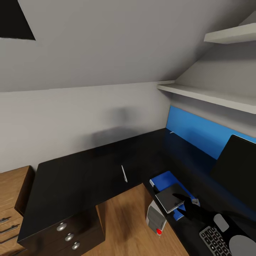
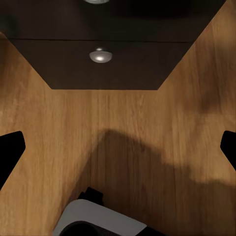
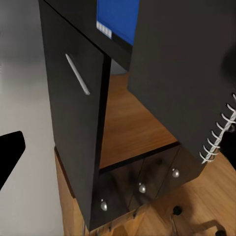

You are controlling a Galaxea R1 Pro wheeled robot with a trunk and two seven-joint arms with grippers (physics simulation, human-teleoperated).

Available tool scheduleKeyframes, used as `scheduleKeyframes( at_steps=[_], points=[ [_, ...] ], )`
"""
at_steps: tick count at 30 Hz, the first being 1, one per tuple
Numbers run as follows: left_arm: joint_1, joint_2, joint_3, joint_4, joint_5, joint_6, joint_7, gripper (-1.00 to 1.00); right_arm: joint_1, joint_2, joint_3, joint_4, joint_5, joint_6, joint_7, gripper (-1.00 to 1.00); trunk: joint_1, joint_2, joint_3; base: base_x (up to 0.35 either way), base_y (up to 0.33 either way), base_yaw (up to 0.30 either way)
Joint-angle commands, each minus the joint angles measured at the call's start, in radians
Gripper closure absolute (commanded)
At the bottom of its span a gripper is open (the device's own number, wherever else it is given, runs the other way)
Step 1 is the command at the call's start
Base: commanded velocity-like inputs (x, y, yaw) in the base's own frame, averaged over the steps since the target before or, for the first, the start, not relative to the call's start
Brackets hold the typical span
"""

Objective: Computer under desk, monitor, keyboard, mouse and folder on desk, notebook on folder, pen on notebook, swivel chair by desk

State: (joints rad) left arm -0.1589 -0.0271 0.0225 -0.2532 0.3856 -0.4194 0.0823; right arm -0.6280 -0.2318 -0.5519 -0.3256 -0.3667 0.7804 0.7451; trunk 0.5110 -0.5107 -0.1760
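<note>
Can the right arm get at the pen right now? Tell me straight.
Probably not yet: the right gripper looks occupied with the notebook over the folder. The pen lies apart on bare desk, unobstructed.

Location type: home office corner in an attic-style room of a dwelling. Indicators: a sloped grey ceiling (image 1: 117, 42) meets a low grey wall; two white wall shelves (image 1: 213, 96) are fixed above a blue wall panel (image 1: 193, 129). An L-shaped glossy black bench (image 1: 89, 174) carries a monitor (image 1: 236, 167), keyboard (image 1: 215, 241), mouse (image 1: 221, 222), blue folder (image 1: 165, 179), grey notebook (image 1: 170, 199) and pen (image 1: 124, 173). A black drawer unit with round silver knobs (image 1: 69, 236) sits beneath it. A computer tower (image 1: 155, 218) stands on wood-plank flooring (image 1: 128, 220). A light-wood drawer chest (image 1: 10, 199) stands beside the bench.
</note>
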Motion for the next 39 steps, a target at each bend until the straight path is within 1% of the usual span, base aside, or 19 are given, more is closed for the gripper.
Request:
scheduleKeyframes(
  at_steps=[1, 16, 25, 29, 35, 39],
  points=[
    [-0.001, -0.001, 0.002, 0.000, -0.004, -0.002, 0.004, -1.00, -0.001, 0.000, -0.005, 0.000, 0.002, 0.005, 0.002, -1.00, -0.004, 0.006, 0.001, 0.000, 0.000, 0.000],
    [-0.001, -0.001, 0.002, 0.000, -0.004, -0.002, 0.004, -1.00, -0.001, 0.000, -0.005, 0.000, 0.002, 0.005, 0.002, -1.00, -0.061, 0.111, 0.048, 0.000, 0.000, 0.000],
    [-0.001, -0.001, 0.002, 0.000, -0.004, -0.002, 0.004, -1.00, -0.002, 0.001, -0.003, -0.006, 0.000, 0.003, 0.006, -1.00, -0.061, 0.111, 0.048, 0.000, 0.000, 0.000],
    [-0.001, -0.001, 0.002, 0.000, -0.004, -0.002, 0.004, -1.00, -0.002, 0.003, -0.002, -0.016, -0.001, 0.002, 0.021, -1.00, -0.061, 0.111, 0.048, 0.000, 0.000, 0.000],
    [-0.001, -0.001, 0.002, 0.000, -0.004, -0.002, 0.004, -1.00, -0.001, 0.008, -0.001, -0.089, 0.001, 0.001, 0.039, -1.00, -0.061, 0.111, 0.048, 0.000, 0.000, 0.000],
    [-0.001, -0.001, 0.002, 0.000, -0.004, -0.002, 0.003, -1.00, -0.001, 0.020, 0.008, -0.118, 0.005, 0.000, 0.042, -1.00, -0.061, 0.111, 0.048, 0.000, 0.000, 0.000]
  ],
)
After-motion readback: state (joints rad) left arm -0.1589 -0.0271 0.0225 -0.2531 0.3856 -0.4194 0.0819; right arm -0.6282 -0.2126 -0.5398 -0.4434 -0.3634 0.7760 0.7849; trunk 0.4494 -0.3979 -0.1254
